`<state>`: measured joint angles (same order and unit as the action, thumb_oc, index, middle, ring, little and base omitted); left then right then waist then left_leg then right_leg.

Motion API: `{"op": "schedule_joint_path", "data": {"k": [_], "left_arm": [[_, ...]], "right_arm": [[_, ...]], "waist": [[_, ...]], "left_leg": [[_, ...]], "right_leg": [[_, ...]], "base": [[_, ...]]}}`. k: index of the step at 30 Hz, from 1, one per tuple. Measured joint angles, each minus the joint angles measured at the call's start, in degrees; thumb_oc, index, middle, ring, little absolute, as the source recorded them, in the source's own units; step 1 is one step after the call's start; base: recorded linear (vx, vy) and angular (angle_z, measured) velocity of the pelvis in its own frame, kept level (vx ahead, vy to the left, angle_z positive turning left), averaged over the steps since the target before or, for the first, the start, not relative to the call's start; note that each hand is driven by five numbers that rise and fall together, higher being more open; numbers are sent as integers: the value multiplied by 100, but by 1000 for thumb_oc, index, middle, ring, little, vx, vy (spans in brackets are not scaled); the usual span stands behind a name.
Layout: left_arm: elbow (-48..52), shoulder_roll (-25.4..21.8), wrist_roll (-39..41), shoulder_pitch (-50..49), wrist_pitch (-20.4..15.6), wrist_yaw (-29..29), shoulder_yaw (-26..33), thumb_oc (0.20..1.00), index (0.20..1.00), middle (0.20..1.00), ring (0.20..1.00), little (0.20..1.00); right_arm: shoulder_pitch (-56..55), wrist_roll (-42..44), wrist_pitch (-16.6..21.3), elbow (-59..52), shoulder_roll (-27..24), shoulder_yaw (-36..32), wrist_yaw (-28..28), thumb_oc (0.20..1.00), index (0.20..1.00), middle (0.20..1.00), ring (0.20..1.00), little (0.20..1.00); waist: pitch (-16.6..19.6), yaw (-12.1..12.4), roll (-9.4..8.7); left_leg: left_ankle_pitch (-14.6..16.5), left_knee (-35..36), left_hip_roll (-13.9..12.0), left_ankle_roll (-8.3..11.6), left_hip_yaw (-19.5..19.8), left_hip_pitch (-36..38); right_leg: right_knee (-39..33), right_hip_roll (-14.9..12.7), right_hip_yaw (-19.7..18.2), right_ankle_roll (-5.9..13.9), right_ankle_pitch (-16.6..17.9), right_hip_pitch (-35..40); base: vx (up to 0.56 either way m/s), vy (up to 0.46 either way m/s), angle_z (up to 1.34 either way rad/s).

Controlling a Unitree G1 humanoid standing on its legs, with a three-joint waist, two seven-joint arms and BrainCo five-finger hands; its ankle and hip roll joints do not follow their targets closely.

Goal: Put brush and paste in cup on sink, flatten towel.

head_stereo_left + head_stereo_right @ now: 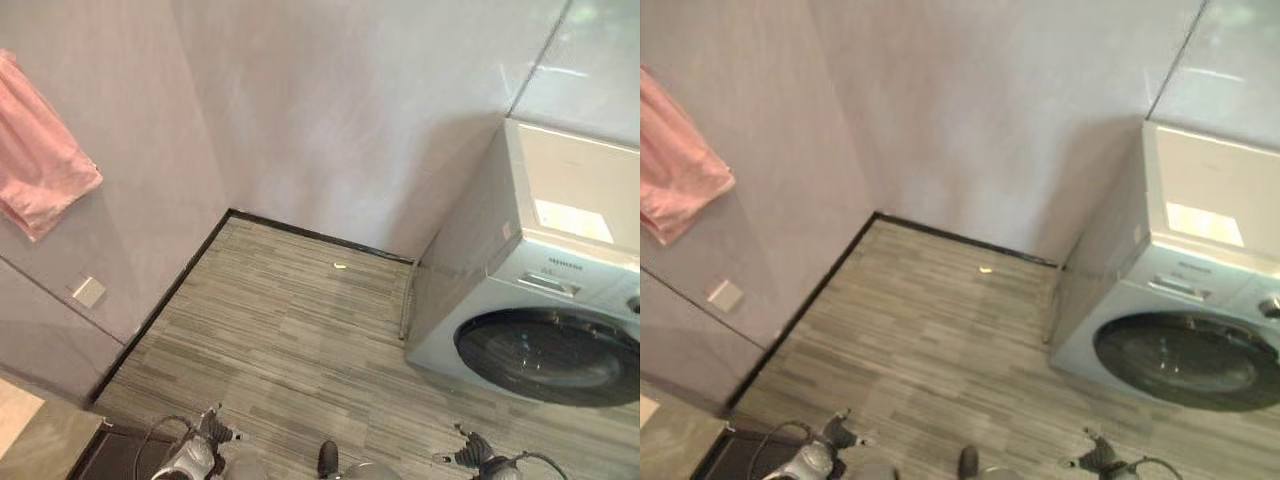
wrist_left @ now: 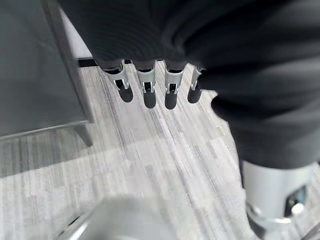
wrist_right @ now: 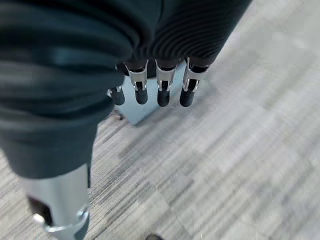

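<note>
Both hands empty, hanging over grey plank floor.
My left hand [image 2: 150, 85] and right hand [image 3: 150, 85] have fingers straight and relaxed, holding nothing. Pink towel [image 1: 40, 175] hangs bunched on the wall, high and well off to my left. Washing machine [image 1: 540, 300] stands ahead of my right hand.

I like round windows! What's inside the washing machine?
The washer door is shut and its round glass is dark, so nothing inside can be seen. The top of the machine has a white sheet or label on it.
</note>
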<state>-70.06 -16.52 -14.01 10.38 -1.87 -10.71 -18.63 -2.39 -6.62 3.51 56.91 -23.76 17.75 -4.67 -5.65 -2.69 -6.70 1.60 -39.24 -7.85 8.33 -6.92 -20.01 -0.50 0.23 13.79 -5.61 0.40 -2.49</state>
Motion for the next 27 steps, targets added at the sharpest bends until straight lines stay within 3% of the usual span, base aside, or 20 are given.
{"op": "schedule_joint_path", "data": {"k": [2, 3, 4, 5, 6, 7, 8, 10, 11, 13, 14, 15, 16, 17, 20, 23, 24, 26, 27], "left_arm": [[-18, -31, -2, 218, 9, -11, -10, 1000, 1000, 1000, 1000, 1000], [-18, -118, -4, 250, 12, -19, -9, 1000, 1000, 1000, 1000, 1000], [-19, -176, -5, 241, 42, -27, 0, 1000, 1000, 1000, 1000, 1000], [-17, -233, -6, 222, 94, -30, 7, 1000, 1000, 1000, 1000, 1000], [-20, -272, -6, 188, 112, -32, 8, 1000, 1000, 1000, 1000, 1000], [-28, -286, -6, 166, 112, -39, 35, 1000, 1000, 1000, 1000, 1000], [-27, -295, -6, 171, 108, -44, 82, 1000, 1000, 1000, 1000, 1000], [-20, -342, -8, 108, 111, -90, 230, 1000, 1000, 1000, 1000, 1000], [-37, -344, -11, 52, 112, -121, 234, 1000, 1000, 1000, 1000, 1000], [-51, -289, -11, 71, 101, -160, 222, 1000, 1000, 1000, 1000, 1000], [-54, -283, -11, 53, 103, -168, 222, 1000, 1000, 1000, 1000, 1000], [-64, -352, -11, 41, 108, -190, 224, 1000, 1000, 1000, 1000, 1000], [-51, -354, -11, 40, 105, -214, 218, 1000, 1000, 1000, 1000, 1000], [-27, -346, -11, -2, 88, -220, 175, 1000, 1000, 1000, 1000, 1000], [122, -353, -14, -48, 88, -233, 94, 1000, 1000, 1000, 1000, 1000], [210, -344, -10, -155, 88, -244, 98, 1000, 1000, 1000, 1000, 1000], [257, -343, -10, -273, 85, -247, 75, 1000, 1000, 1000, 1000, 1000], [288, -350, -3, -266, 89, -244, 54, 1000, 1000, 1000, 1000, 1000], [247, -329, -4, -296, 77, -241, 39, 1000, 1000, 1000, 1000, 1000]], "right_arm": [[-76, -108, 7, -321, -200, 19, 11, 1000, 1000, 1000, 1000, 1000], [-31, -116, 4, -520, -309, 14, 10, 1000, 1000, 1000, 1000, 1000], [-55, -132, 20, -728, -390, 13, 10, 1000, 1000, 1000, 1000, 1000], [-30, -165, 38, -853, -423, -13, 6, 1000, 1000, 1000, 1000, 1000], [-5, -218, 67, -903, -425, -25, 1, 1000, 1000, 1000, 1000, 1000], [-31, -245, 80, -964, -423, -25, 4, 1000, 1000, 1000, 1000, 1000], [-95, -307, 70, -1033, -428, -27, 9, 1000, 1000, 1000, 1000, 1000], [-161, -388, 67, -1122, -390, 121, 112, 1000, 1000, 1000, 1000, 1000], [-134, -454, 81, -1128, -375, 168, 119, 1000, 1000, 1000, 1000, 1000], [-208, -573, 82, -1040, -373, 268, 128, 1000, 1000, 1000, 1000, 1000], [-219, -606, 89, -1005, -366, 271, 128, 1000, 1000, 1000, 1000, 1000], [-200, -611, 87, -927, -226, 276, 123, 1000, 1000, 1000, 1000, 1000], [-265, -616, 104, -893, -138, 277, 122, 1000, 1000, 1000, 1000, 1000], [-314, -725, 127, -662, 5, 297, 118, 1000, 1000, 1000, 1000, 1000], [-346, -779, 126, -436, 140, 366, 115, 1000, 1000, 1000, 1000, 1000], [-254, -769, 121, -339, 274, 241, 89, 1000, 1000, 1000, 1000, 1000], [-251, -768, 119, -397, 313, 270, 94, 1000, 1000, 1000, 1000, 1000], [-218, -761, 124, -500, 321, 263, 69, 1000, 1000, 1000, 1000, 1000], [-223, -760, 126, -562, 310, 267, 66, 1000, 1000, 1000, 1000, 1000]], "waist": [[-125, -2, 20], [-146, 51, 93], [-173, 73, 169], [-199, 141, 199], [-207, 178, 205], [-190, 184, 202], [-168, 180, 194], [-192, 193, 136], [-175, 204, 88], [-100, 203, 36], [-72, 224, 144], [-47, 229, 75], [-43, 226, 63], [11, 233, 41], [172, 257, -32], [189, 366, 23], [232, 397, 133], [109, 253, 315], [92, 268, 347]], "left_leg": [[-90, 1375, -71, -101, -679, -78], [-290, 2472, -34, -199, -813, -101], [-420, 3101, -43, -172, -721, -30], [-513, 3413, -29, -176, -679, -14], [-620, 3532, -12, -204, -625, -28], [-674, 3766, -38, -162, -721, 10], [-699, 3997, -79, -142, -921, 19], [-975, 4073, -140, -452, -920, 235], [-1011, 3883, -33, -529, -879, 324], [-946, 3755, 275, -634, -895, 520], [-872, 3806, 318, -893, -937, 668], [-906, 3825, 408, -1140, -953, 796], [-819, 3888, 503, -1266, -944, 992], [-635, 4022, 740, -1341, -874, 1309], [-476, 4031, 1096, -1430, -773, 1444], [-232, 3997, 1369, -1675, -531, 1572], [-174, 3958, 1408, -1707, -334, 1643], [-132, 3999, 1354, -1728, 169, 1792], [-137, 4087, 1340, -1726, 212, 1888]], "right_leg": [[-325, 102, 151, 44, 17, 282], [-438, 251, 160, 131, -30, 415], [-431, 358, 137, 176, -58, 466], [-427, 420, 89, 111, -43, 543], [-431, 453, 55, 177, -122, 655], [-432, 495, 51, 305, -257, 737], [-432, 528, 76, 283, -356, 801], [-423, 562, -65, 340, -478, 1118], [-426, 499, -97, 501, -585, 1248], [-296, 361, -194, 602, -659, 1347], [-127, 380, -284, 714, -731, 1376], [150, 269, -334, 835, -852, 1365], [492, 166, -361, 853, -868, 1342], [1312, -91, -384, 1057, -1026, 1169], [2577, -558, -388, 1220, -1292, 663], [3729, -919, -406, 1381, -972, 208], [3840, -819, -595, 1390, -1070, 46], [3842, 24, -1536, 1281, -1394, -198], [3720, 101, -1452, 1196, -1495, -390]], "base": [[327, 43, 47], [401, 72, 8], [428, 94, -25], [441, 126, -42], [391, 127, -38], [383, 140, -12], [394, 162, 1], [372, 188, -14], [306, 200, -19], [299, 239, -16], [259, 245, -24], [243, 246, -11], [300, 324, 17], [290, 339, 31], [187, 258, 30], [189, 180, 32], [323, 216, 71], [288, 153, 94], [315, 55, 67]]}}
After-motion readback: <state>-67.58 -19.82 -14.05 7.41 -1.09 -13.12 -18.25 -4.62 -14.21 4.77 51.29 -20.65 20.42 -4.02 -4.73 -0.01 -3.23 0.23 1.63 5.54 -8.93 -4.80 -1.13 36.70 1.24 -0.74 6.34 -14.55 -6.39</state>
